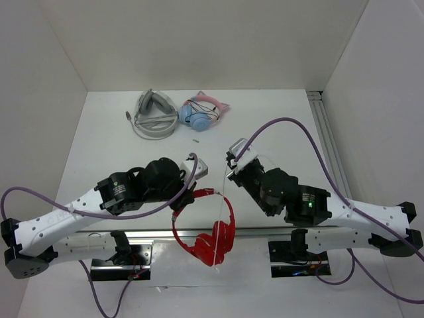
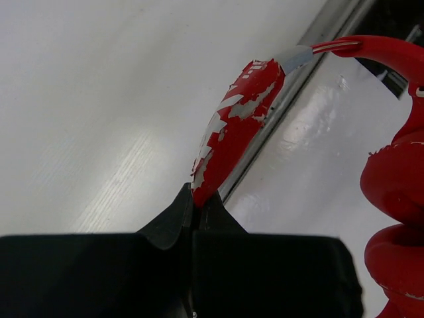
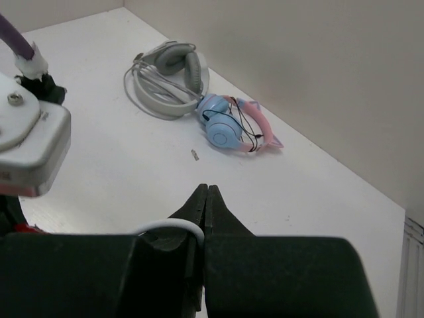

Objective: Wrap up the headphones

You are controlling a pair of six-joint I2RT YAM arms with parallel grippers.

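Observation:
The red headphones (image 1: 207, 233) hang at the table's near edge, earcups (image 1: 215, 244) folded together low. My left gripper (image 1: 188, 198) is shut on the upper end of the headband. In the left wrist view the jaws (image 2: 197, 196) pinch the headband's peeling red padding (image 2: 233, 126), and the earcups (image 2: 396, 182) hang at the right. My right gripper (image 1: 231, 173) is just right of the headband top, shut on the thin white cable (image 1: 222, 212), which runs down to the earcups. In the right wrist view the cable (image 3: 173, 226) loops out beside the closed tips (image 3: 207, 192).
Grey-white headphones (image 1: 155, 114) and light-blue and pink cat-ear headphones (image 1: 203, 113) lie at the back of the table, also in the right wrist view (image 3: 169, 74) (image 3: 230, 127). A small plug-like bit (image 1: 196, 140) lies in front of them. A metal rail (image 1: 328, 142) runs along the right edge.

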